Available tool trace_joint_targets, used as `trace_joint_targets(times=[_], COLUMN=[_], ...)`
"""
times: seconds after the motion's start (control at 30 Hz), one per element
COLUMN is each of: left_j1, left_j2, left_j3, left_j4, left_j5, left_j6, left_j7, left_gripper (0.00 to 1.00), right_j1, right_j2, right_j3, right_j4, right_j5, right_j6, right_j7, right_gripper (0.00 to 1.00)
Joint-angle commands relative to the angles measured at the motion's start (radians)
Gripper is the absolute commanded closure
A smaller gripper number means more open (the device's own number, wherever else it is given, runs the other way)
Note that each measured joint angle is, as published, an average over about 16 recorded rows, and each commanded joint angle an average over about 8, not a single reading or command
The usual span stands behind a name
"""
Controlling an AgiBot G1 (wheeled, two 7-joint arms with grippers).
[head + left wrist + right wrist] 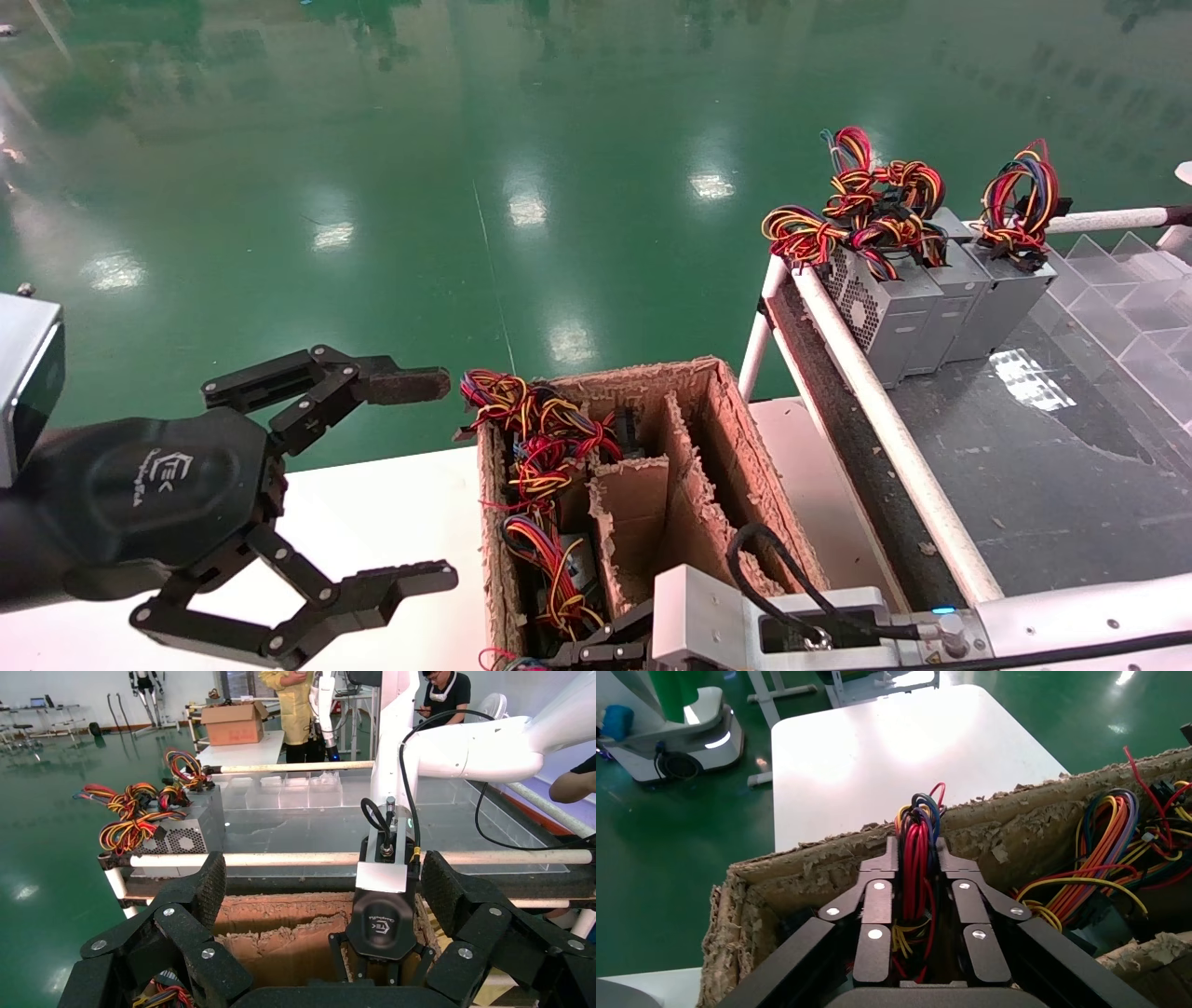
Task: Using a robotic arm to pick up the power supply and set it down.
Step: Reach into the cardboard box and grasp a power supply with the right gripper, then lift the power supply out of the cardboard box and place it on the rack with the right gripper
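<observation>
From the head view we see the left gripper (414,480) hanging spread wide and empty over the white bench (391,522), just beside a torn cardboard box (736,438) with cardboard dividers. The right gripper (596,643) shows there only as dark fingers at the near end of the box, below its silver-grey wrist, among loose red and yellow wires. The right wrist view gives us what the head view hides: the right gripper (917,881) is clenched on an upright, mostly red wire bundle (917,846) with yellow strands lower down, inside the box close to its ragged wall. That bundle belongs to the power supply, which sits low in the box's left compartment; we cannot make out its metal body in any view, only wires and a glimpse of something dark beneath them. More loose coloured wires (1109,853) lie in the box near the gripped bundle. The left wrist view looks across the box between the left gripper's parted fingers (204,888) and shows us the right arm reaching down from above, its "TEK" palm (381,927) sunk into the box. Beyond, on a dark conveyor surface (1052,466) edged by a white rail (875,410), three grey boxes (931,308) with knotted multicolour coils stand side by side.
</observation>
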Motion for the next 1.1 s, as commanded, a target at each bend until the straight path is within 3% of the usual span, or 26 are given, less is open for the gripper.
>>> trace_joint_targets(times=[0.03,0.7,1.1], left_j1=[0.0,0.0,0.0], left_j2=[0.0,0.0,0.0], left_j3=[0.0,0.0,0.0], left_j4=[0.0,0.0,0.0], left_j5=[0.0,0.0,0.0], left_j6=[0.0,0.0,0.0], left_j7=[0.0,0.0,0.0], left_gripper=[0.0,0.0,0.0], right_j1=[-0.002,-0.006,0.033], right_j2=[0.0,0.128,0.235], right_j3=[0.002,0.178,0.308], right_j4=[0.0,-0.037,-0.146], right_j5=[0.004,0.318,0.491], right_j6=[0.001,-0.112,-0.177], right_j7=[-0.005,-0.066,-0.106], right_gripper=[1.0,1.0,1.0])
